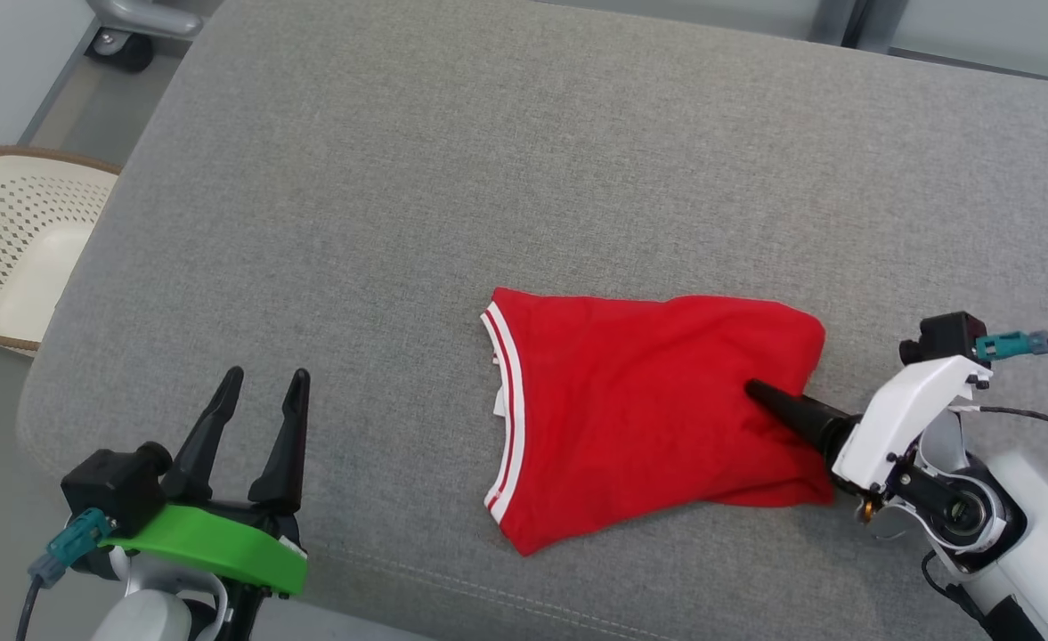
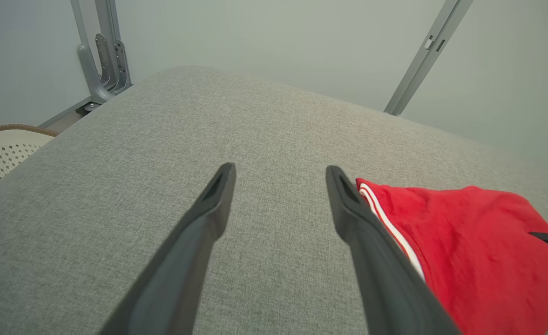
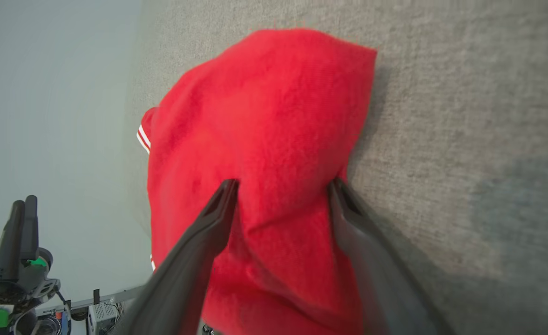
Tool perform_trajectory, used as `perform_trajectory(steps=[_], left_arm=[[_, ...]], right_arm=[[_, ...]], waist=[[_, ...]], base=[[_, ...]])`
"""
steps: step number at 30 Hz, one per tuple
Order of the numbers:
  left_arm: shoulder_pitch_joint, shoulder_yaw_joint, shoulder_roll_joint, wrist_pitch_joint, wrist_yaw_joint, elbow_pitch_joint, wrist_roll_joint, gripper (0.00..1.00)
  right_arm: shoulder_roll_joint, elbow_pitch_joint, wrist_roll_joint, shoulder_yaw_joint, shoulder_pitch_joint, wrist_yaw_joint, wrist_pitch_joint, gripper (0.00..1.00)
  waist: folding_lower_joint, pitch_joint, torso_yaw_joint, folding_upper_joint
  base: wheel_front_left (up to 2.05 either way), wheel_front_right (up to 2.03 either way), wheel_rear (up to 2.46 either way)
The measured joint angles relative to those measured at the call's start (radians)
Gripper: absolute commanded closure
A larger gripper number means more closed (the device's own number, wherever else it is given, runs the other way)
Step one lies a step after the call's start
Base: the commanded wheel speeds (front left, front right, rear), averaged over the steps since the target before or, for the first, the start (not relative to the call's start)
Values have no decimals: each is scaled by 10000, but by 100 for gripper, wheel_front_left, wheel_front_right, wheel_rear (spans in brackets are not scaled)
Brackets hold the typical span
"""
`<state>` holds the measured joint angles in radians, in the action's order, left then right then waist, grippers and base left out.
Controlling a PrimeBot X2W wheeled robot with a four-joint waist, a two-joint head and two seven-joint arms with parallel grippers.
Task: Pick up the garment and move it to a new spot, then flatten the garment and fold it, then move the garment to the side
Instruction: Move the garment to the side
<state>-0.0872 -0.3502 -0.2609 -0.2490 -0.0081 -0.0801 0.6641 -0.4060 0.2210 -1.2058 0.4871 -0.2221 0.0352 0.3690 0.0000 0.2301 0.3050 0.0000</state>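
Red garment [image 1: 630, 418] between wide-apart fingers of right claw [image 3: 283, 185]

Head camera looks down at the grey tabletop [image 1: 399, 178]. Left wrist camera looks low across it; right wrist camera hangs close over the red garment [image 3: 264, 116], shared by all.

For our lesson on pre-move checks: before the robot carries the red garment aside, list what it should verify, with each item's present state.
1. The garment is folded compactly on the grey cushion: ok.
2. Fabric lies between the fingers of the right gripper: ok.
3. Right gripper shut on the fabric: not ok, its jaws stand apart.
4. The left gripper is open and apart from the garment: ok.
5. All layers caught between the right fingers: cannot tell.
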Motion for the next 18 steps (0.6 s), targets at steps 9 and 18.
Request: perform_trajectory(steps=[9, 18], left_arm=[[2, 228, 115, 0, -4, -23, -44, 0], [5, 395, 96, -27, -4, 155, -71, 0]], right_arm=[[-779, 155, 433, 205, -910, -161, 769, 100], [-3137, 150, 863, -771, -2371, 474, 1845, 100]], waist=[[0, -14, 67, 0], [0, 220, -293, 0]], base=[[0, 0, 0], [0, 0, 0]])
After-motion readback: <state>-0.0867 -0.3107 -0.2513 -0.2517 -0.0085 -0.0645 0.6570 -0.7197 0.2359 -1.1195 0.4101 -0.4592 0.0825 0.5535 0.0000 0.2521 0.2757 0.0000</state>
